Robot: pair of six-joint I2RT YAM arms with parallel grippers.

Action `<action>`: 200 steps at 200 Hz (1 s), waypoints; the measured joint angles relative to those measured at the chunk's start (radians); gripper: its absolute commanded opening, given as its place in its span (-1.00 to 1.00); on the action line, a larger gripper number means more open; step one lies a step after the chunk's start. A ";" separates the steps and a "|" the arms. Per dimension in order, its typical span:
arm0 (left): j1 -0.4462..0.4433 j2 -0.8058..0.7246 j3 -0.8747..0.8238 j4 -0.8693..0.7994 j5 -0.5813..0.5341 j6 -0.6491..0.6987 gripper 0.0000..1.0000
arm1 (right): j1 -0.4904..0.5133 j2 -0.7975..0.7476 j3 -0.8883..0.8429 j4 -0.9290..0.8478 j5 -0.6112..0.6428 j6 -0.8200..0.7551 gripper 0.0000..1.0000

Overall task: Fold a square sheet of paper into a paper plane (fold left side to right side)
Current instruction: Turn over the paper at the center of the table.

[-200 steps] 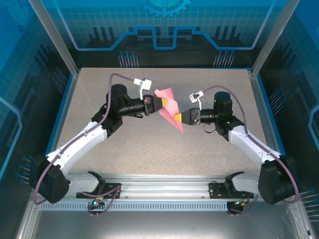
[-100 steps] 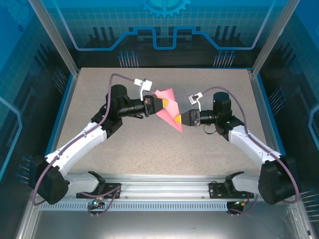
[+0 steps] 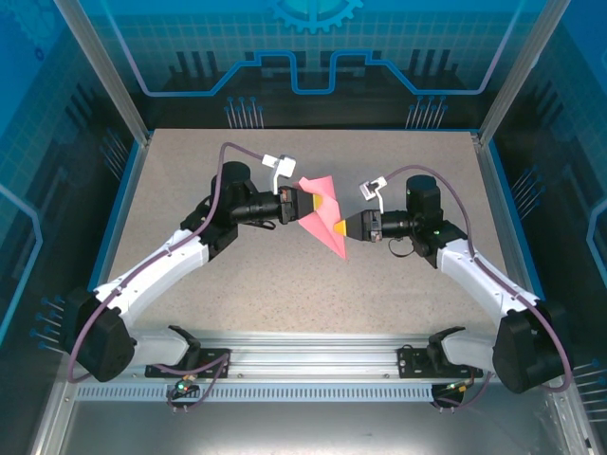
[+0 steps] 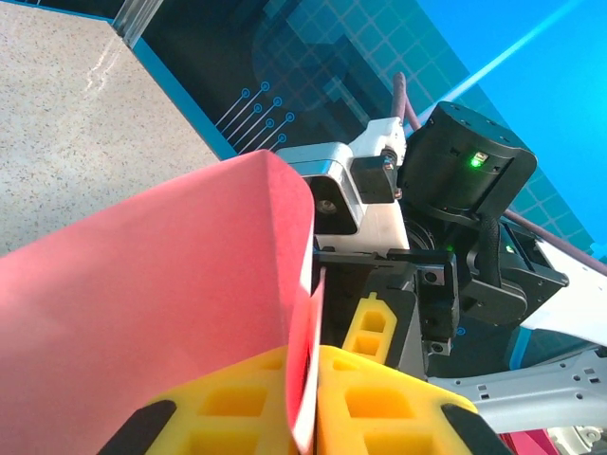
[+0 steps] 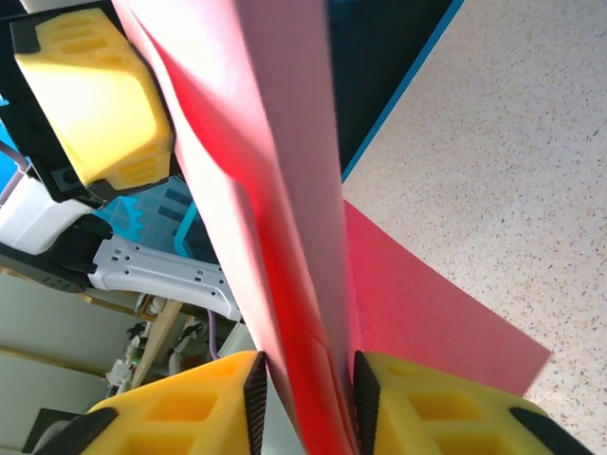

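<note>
The pink-red paper (image 3: 321, 210), folded into a pointed dart-like shape, hangs in the air above the middle of the table between both grippers. My left gripper (image 3: 305, 204) is shut on its left edge; in the left wrist view the yellow pads (image 4: 237, 398) pinch the thin sheet (image 4: 171, 284) at the left gripper (image 4: 311, 358). My right gripper (image 3: 339, 227) is closing on the lower right edge. In the right wrist view the folded layers (image 5: 285, 190) run between the black pad faces of the right gripper (image 5: 308, 372), not yet pinched by both.
The speckled table (image 3: 398, 284) lies below with blue-edged sides. A yellow finger of the left gripper (image 5: 100, 95) shows beyond the paper in the right wrist view. The right gripper's finger (image 4: 375, 327) shows behind the paper in the left wrist view.
The right jaws are closing from wide open onto the paper. The left arm has moved slightly right, carrying the paper with it.
</note>
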 measured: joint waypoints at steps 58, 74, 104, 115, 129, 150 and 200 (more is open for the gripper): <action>0.000 0.017 0.000 -0.005 0.000 0.003 -0.66 | -0.001 0.000 0.001 -0.025 0.006 -0.014 -0.83; -0.001 0.017 0.000 -0.013 -0.003 0.016 -0.54 | -0.005 0.000 0.001 -0.040 0.011 -0.027 -0.86; -0.002 0.015 0.000 -0.055 -0.029 0.048 -0.10 | -0.008 0.000 0.017 -0.127 0.051 -0.079 -0.86; -0.002 0.007 0.000 -0.094 -0.056 0.070 0.01 | -0.011 0.000 0.040 -0.200 0.088 -0.122 -0.86; -0.002 -0.021 0.000 -0.161 -0.117 0.100 0.14 | -0.012 0.000 0.096 -0.328 0.175 -0.193 -0.86; -0.002 -0.106 -0.005 -0.265 -0.267 0.128 0.25 | 0.018 0.003 0.209 -0.533 0.394 -0.295 -0.86; -0.002 -0.352 -0.129 -0.410 -0.687 0.119 0.33 | 0.329 0.166 0.431 -0.932 1.181 -0.359 -0.85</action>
